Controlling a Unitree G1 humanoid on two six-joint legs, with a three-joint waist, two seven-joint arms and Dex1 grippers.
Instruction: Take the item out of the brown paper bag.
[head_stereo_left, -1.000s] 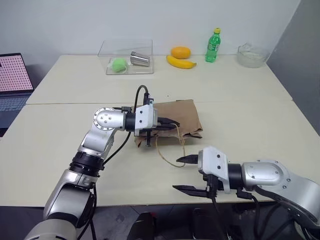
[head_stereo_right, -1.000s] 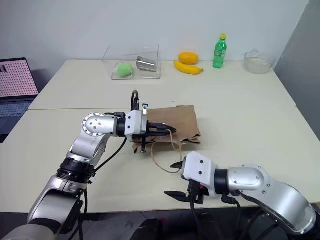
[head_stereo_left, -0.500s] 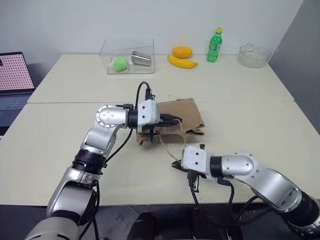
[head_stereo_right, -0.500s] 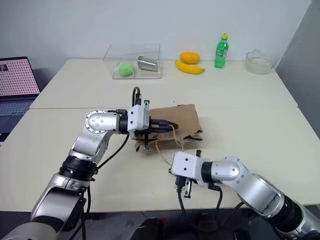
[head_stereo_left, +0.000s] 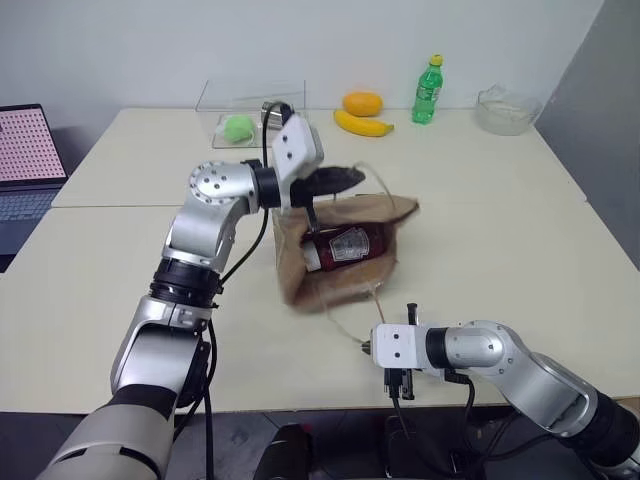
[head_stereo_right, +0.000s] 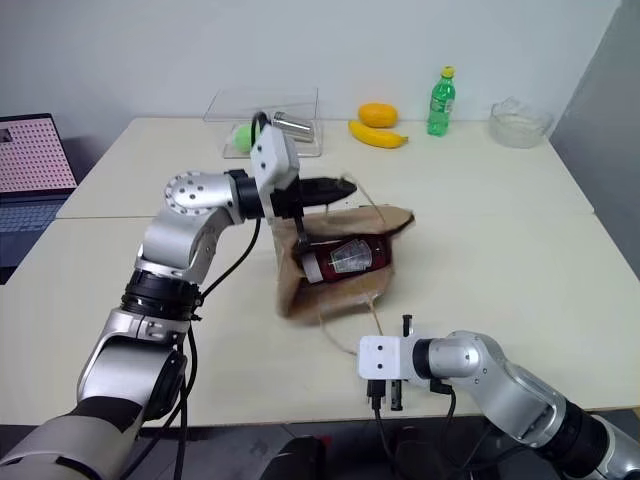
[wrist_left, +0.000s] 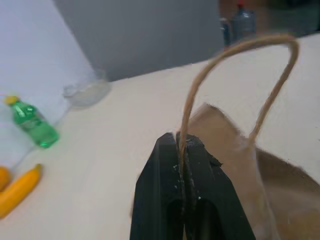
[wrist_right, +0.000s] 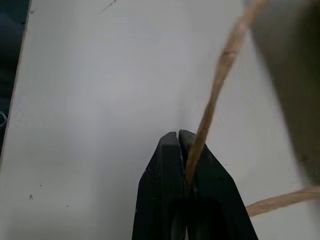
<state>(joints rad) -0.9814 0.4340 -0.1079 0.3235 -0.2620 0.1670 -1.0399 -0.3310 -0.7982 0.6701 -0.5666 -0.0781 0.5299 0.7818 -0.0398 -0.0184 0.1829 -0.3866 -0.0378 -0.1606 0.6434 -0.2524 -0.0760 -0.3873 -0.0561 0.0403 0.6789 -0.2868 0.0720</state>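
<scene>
The brown paper bag (head_stereo_left: 345, 288) lies on its side mid-table with its mouth pulled open toward me. Inside it rests the item (head_stereo_left: 347, 244), a red bottle with a label, its white cap pointing left. My left gripper (head_stereo_left: 356, 177) is raised above the bag and shut on the upper string handle (wrist_left: 240, 46), holding the bag's top side up. My right gripper (head_stereo_left: 367, 345) sits low near the table's front edge, shut on the lower string handle (wrist_right: 225, 60), which runs taut back to the bag.
Along the far edge stand a clear box (head_stereo_left: 215, 100) with a green ball and a metal cup, an orange fruit (head_stereo_left: 362, 103), a banana (head_stereo_left: 362, 124), a green bottle (head_stereo_left: 427, 90) and a glass bowl (head_stereo_left: 505, 110). A laptop (head_stereo_left: 25, 160) is at the left.
My left gripper rose with the upper handle, lifting the bag open and revealing the red bottle. My right gripper closed on the lower handle and sank toward the front edge.
</scene>
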